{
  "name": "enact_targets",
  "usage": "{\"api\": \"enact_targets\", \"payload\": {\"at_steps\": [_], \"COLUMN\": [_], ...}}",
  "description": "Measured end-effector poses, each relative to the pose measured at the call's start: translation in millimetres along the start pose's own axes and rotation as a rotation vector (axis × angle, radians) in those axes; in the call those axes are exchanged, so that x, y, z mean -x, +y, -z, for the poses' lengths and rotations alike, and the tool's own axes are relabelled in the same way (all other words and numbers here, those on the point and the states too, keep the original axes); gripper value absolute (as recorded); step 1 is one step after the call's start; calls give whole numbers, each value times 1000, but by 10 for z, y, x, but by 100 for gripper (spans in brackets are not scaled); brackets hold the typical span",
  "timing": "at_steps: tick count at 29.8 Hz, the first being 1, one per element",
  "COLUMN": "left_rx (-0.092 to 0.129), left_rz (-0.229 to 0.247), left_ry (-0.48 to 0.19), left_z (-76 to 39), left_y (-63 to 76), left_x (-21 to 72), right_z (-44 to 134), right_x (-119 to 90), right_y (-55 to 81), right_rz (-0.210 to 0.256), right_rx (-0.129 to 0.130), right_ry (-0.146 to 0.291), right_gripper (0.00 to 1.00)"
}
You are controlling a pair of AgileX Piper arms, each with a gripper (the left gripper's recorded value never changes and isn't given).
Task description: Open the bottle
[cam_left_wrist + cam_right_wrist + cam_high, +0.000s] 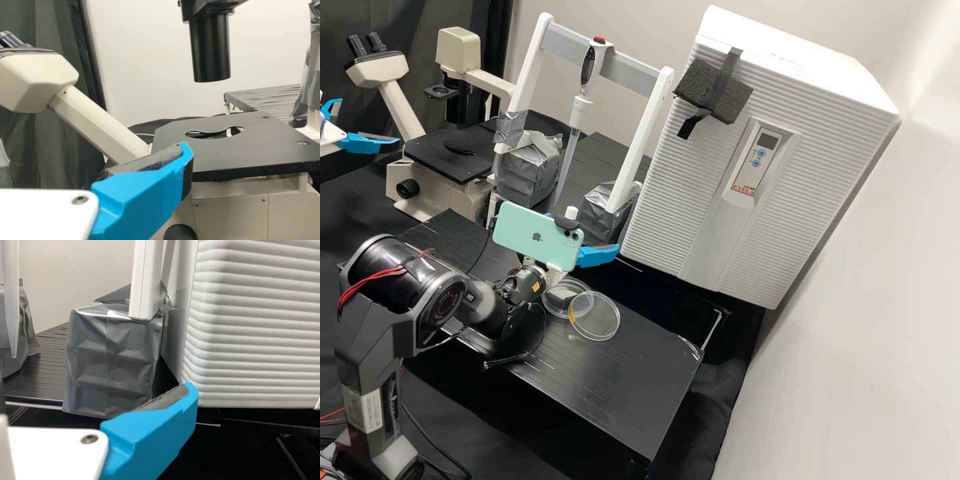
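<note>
I cannot make out a bottle for certain. A small white-capped object [571, 213] peeks over the mint green phone [537, 235] fixed to my right arm's wrist, and its lower part is hidden. My right gripper [577, 239] hovers over the black bench platform beside the white ribbed machine. One blue finger [598, 254] sticks out past the phone, and its grey pad [162, 398] is bare, so it is open. My left gripper [347, 125] sits at the far left by the microscope, open, its finger [145, 192] near the stage.
Two clear petri dishes [590, 313] lie on the platform just below my right wrist. A pipette [583, 100] hangs from a white frame whose feet are tape-wrapped blocks [112, 370]. The microscope [433, 160] stands at back left, the ribbed machine [747, 153] at right.
</note>
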Motion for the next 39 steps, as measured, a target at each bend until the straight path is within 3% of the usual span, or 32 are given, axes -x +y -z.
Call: {"api": "enact_targets", "payload": {"at_steps": [12, 17, 23, 26, 32, 36, 39], "left_rx": [-8, 31, 40, 59, 60, 49, 56], "left_rz": [-3, -13, -5, 12, 45, 72, 89], "left_ry": [-23, -134, -292, -348, -422, -465, -475], "left_z": [-20, -145, -366, -472, -602, -644, -646], "left_y": [-2, -22, -70, -102, -209, -292, -364], "left_x": [5, 48, 133, 163, 229, 290, 332], "right_z": [0, 0, 0, 0, 0, 0, 0], "right_x": [0, 0, 0, 0, 0, 0, 0], "right_y": [0, 0, 0, 0, 0, 0, 0], "right_rz": [0, 0, 0, 0, 0, 0, 0], "right_rx": [0, 0, 0, 0, 0, 0, 0], "right_ry": [0, 0, 0, 0, 0, 0, 0], "right_gripper": [100, 100, 100, 100, 100, 100, 100]}}
